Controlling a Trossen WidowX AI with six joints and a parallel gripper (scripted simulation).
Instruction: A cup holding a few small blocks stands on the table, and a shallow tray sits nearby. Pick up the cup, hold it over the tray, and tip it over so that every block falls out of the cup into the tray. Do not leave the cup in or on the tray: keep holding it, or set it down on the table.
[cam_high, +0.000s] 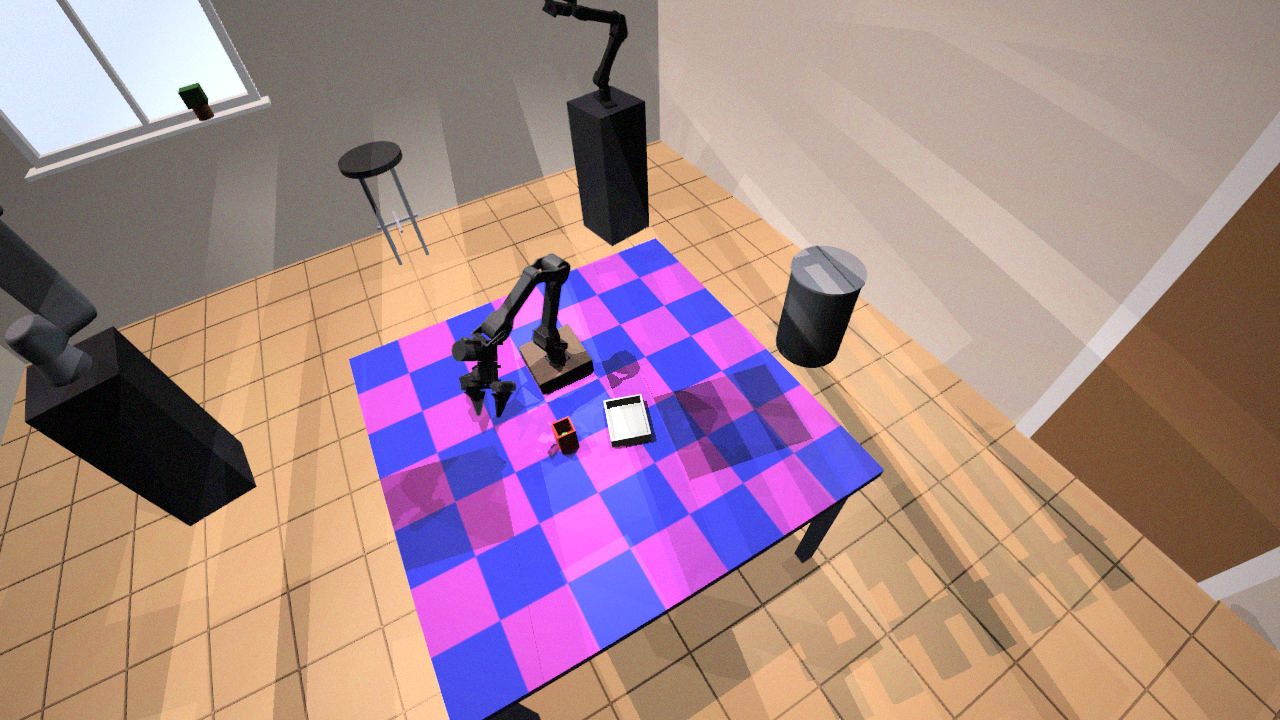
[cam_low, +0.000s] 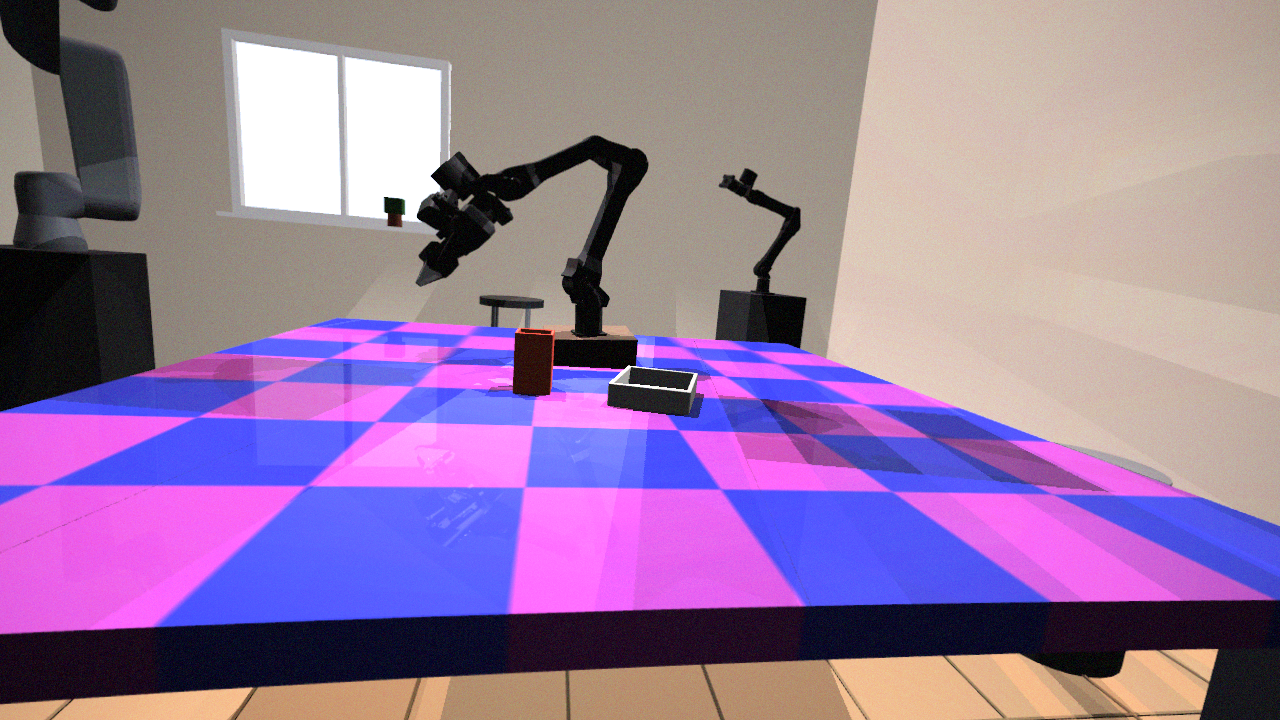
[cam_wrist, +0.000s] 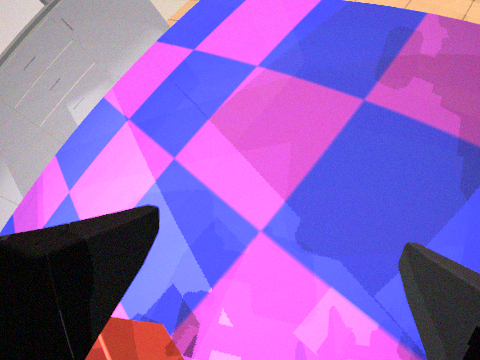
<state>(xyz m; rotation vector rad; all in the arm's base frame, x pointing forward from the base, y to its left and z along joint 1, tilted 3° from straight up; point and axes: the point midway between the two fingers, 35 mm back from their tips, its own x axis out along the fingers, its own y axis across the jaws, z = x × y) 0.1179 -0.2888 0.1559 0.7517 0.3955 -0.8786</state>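
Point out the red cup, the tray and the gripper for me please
Red cup (cam_high: 568, 440) (cam_low: 533, 362) (cam_wrist: 137, 342): top, exterior and wrist views, on its side wall.
Tray (cam_high: 630, 440) (cam_low: 650, 399): top and exterior views, on its outer wall.
Gripper (cam_high: 488, 411): top view, midway between its open fingertips.
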